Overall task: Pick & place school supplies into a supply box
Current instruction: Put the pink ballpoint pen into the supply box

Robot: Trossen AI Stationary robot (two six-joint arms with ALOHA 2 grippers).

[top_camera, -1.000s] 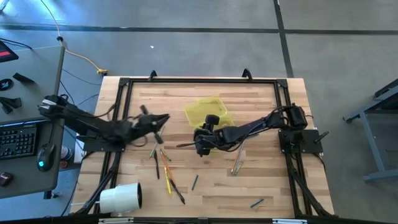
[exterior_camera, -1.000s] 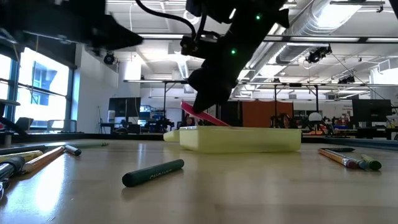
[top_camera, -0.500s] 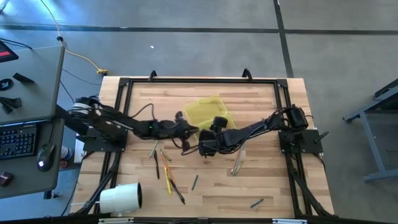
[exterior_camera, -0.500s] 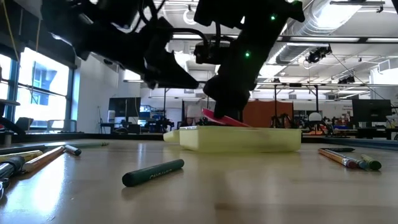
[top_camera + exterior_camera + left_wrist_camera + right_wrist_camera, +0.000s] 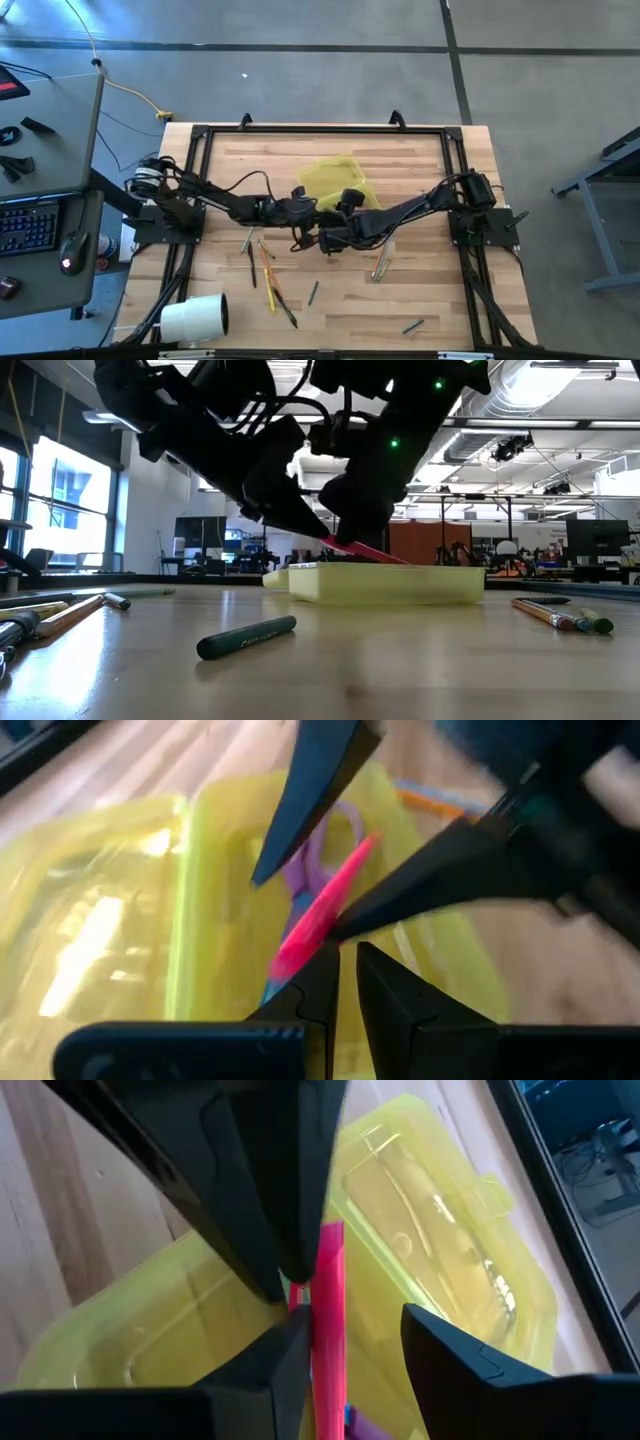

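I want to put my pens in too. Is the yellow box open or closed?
Open. The supply box lies with its lid flipped flat beside the tray; purple scissors show inside, and a pink marker slants into it.

The worktop [image 5: 420, 290] is pale wood with visible plank lines and a soft, slightly shiny finish. The supply box [image 5: 335, 178] is translucent yellow-green plastic, smooth and glossy, with bright reflections on its lid [image 5: 85, 935]. The pink marker [image 5: 327, 1315] looks like smooth plastic with a satin surface. The left tool [image 5: 345, 970] and the right tool [image 5: 350, 1345] are dark and matt, like moulded plastic. The green crayon [image 5: 247, 637] has a dull, matt surface. The white roll [image 5: 195, 318] looks smooth and matt.
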